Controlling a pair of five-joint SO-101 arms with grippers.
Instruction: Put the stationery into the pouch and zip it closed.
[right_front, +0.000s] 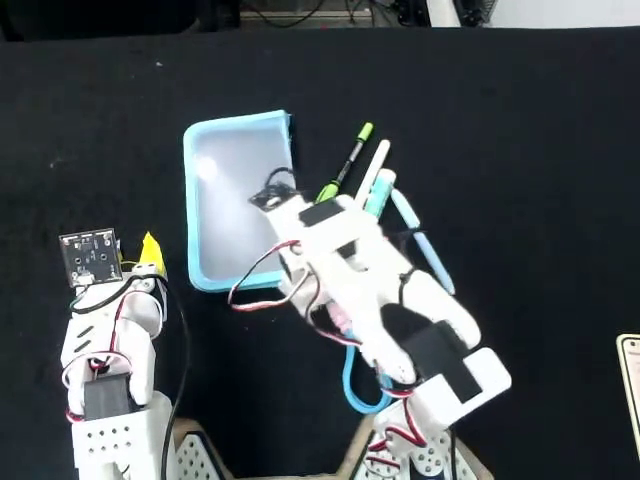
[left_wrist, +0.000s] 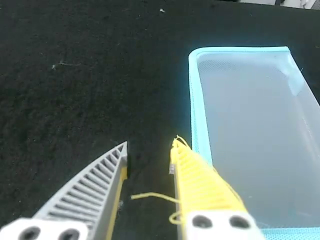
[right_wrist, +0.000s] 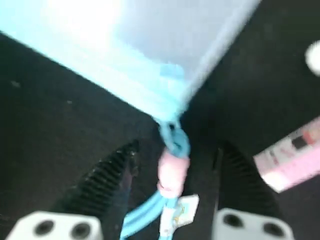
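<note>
Pouch: pouch (right_front: 235, 200) lies flat on the black table (right_front: 520, 150), approx 10 o'clock of table centre; blue rim, see-through face.
Stationery: pens (right_front: 378, 185) fan out at 3 o'clock of the pouch, just beside its rim, lower ends under the right arm (right_front: 370, 290).
L gripper: left gripper (left_wrist: 150, 145) at approx 8 o'clock of the pouch, near its rim, not touching; jaws spread, nothing btwn them.
R gripper: right gripper (right_wrist: 176, 149) at a pouch corner; jaws spread either side of the zip pull (right_wrist: 172, 175) (blue cord, pink bead), not pinching it yet.
Done: nothing, by the look of it. Pens are outside and the pouch looks empty inside.
Left: pens in, then zip shut. Can't tell if the zip is open now; R gripper prob lining up on the pull.
High view adds: pen layout and both arms' places.
R wrist adds: the zip pull close up, plus a pink-and-white item (right_wrist: 290, 150) beside it; can't tell what it is. High view has the arm over that spot.
L wrist adds: the pouch's inside, seen through its face.
</note>
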